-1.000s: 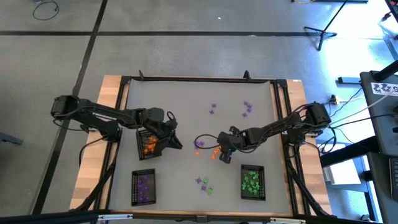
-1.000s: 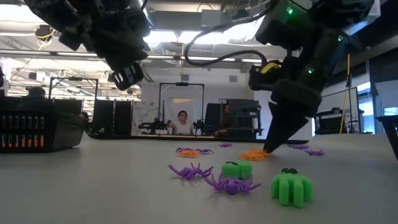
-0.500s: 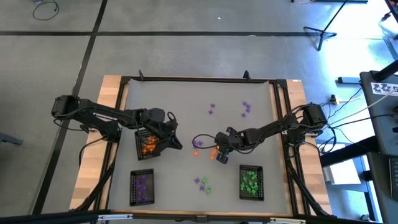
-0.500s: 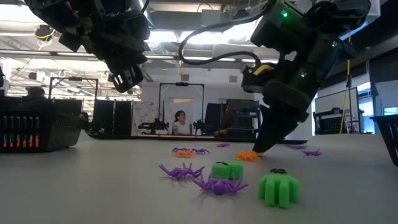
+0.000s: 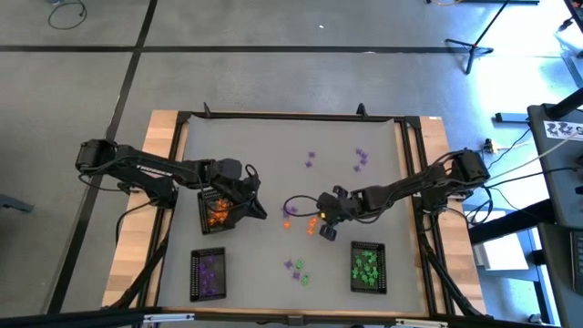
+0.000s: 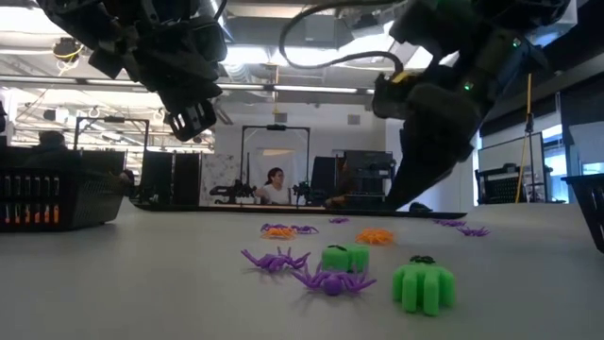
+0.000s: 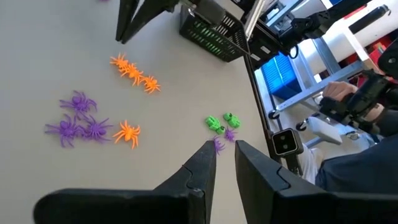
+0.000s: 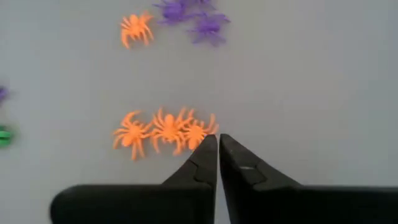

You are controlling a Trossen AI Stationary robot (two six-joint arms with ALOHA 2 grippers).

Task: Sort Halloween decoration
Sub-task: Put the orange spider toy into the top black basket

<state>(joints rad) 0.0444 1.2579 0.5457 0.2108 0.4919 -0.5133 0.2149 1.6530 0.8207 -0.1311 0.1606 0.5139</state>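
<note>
The Halloween decoration is tiny plastic spiders and green trinkets lying loose on the grey table. A row of three orange spiders (image 8: pixel 165 130) lies mid-table, also visible in the low view (image 6: pixel 377 236). My right gripper (image 8: pixel 217 142) hangs just above one end of that row, shut, with nothing visible between its fingers. My left gripper (image 7: pixel 225 148) hovers over bare table just right of the tray of orange pieces (image 5: pixel 216 211). Its fingers stand a narrow gap apart with nothing between them. Purple spiders (image 6: pixel 330 280) and green pieces (image 6: pixel 422 283) lie nearer the front edge.
A tray of purple pieces (image 5: pixel 209 273) stands at the front left and a tray of green ones (image 5: pixel 367 267) at the front right. More purple spiders (image 5: pixel 363 157) lie toward the far right. A raised frame (image 5: pixel 291 117) rims the table. A person shows in the room behind.
My right gripper has shut its fingers beside the orange spiders and risen a little off the table. The three orange spiders still lie on the table in their row.
</note>
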